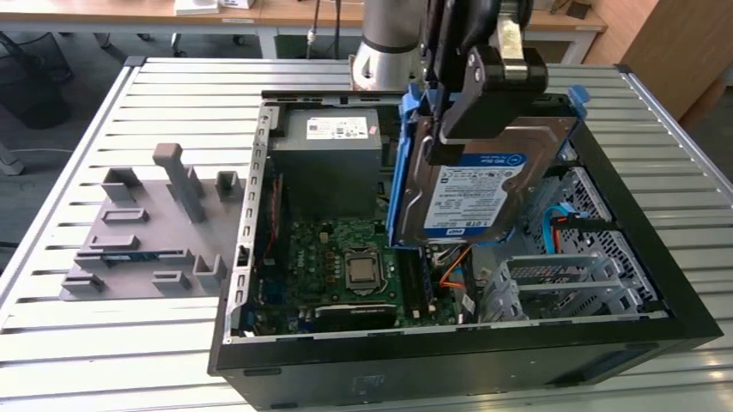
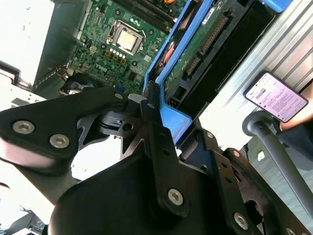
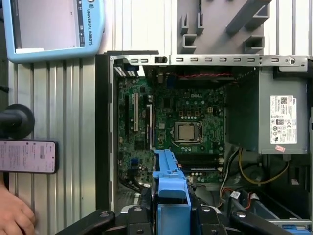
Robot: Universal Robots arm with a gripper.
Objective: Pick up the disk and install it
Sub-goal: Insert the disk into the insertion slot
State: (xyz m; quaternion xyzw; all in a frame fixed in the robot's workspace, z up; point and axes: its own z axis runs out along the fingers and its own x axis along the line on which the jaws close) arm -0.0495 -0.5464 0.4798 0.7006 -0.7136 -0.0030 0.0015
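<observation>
**Disk held tilted over the open case**

A slatted metal table is spread across the exterior view, and wooden desks are seen behind it along the upper edge. A grey fixture is laid on the table toward the exterior view's left. In the first wrist view a pendant, a phone and a person's hand are seen outside the case's wall.

A black case is laid open at the centre of the table. A motherboard is mounted inside it at lower centre, with a grey power supply just above it in the frame. A metal bay and cables are housed toward the exterior view's right.

The arm is seen at upper centre. The disk is held over the case's right half, steeply tilted, with its label turned to the camera. Whether its lower end touches anything inside cannot be told. The gripper is clamped on the disk's upper end. In the second wrist view its fingers are pressed narrowly onto the blue bracket.
</observation>
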